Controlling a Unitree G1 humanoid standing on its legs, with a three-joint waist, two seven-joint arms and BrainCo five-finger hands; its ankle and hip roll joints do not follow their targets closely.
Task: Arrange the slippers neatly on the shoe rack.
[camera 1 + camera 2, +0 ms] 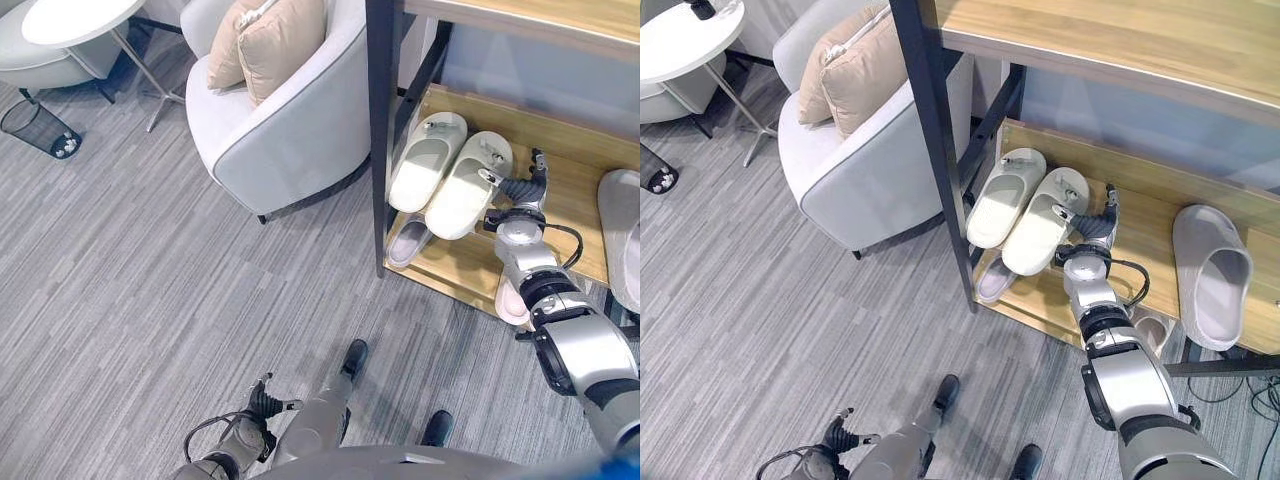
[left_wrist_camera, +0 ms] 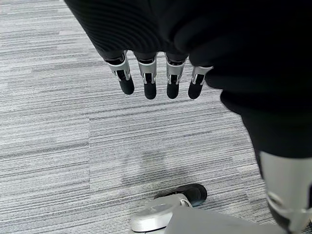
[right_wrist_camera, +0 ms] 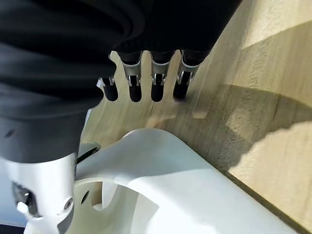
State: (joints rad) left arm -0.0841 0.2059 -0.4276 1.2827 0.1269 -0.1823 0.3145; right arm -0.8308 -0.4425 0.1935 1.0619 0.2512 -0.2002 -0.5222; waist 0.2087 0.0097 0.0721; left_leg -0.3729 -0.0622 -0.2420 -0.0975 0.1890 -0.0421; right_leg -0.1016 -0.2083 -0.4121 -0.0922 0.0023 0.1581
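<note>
The shoe rack [image 1: 940,150] had a dark metal frame and pale wood-grain shelves. On its middle shelf [image 1: 1160,225] two cream slippers [image 1: 1025,210] of smooth moulded foam, open-toed with broad straps, lay side by side and touching, near the dark post. A greyer slipper [image 1: 1210,275] of the same rounded shape lay well apart from them on the same shelf. On the bottom shelf [image 1: 1040,300] a grey slipper [image 1: 995,280] showed beneath the cream pair, and a pinkish one [image 1: 512,300] lay partly hidden behind the right arm.

The right hand [image 1: 1092,228] reached onto the middle shelf just beside the nearer cream slipper, its fingers [image 3: 157,85] straight over the bare wood and holding nothing; its wrist view showed the slipper's smooth white strap close below them.

The left hand [image 2: 151,73] hung low over the striped grey carpet [image 1: 150,280], fingers straight and empty.

Beside the rack stood a grey upholstered armchair [image 1: 290,130] carrying two beige cushions [image 1: 265,45], with a round white side table [image 1: 75,20] and a black mesh bin [image 1: 38,128] beyond.
</note>
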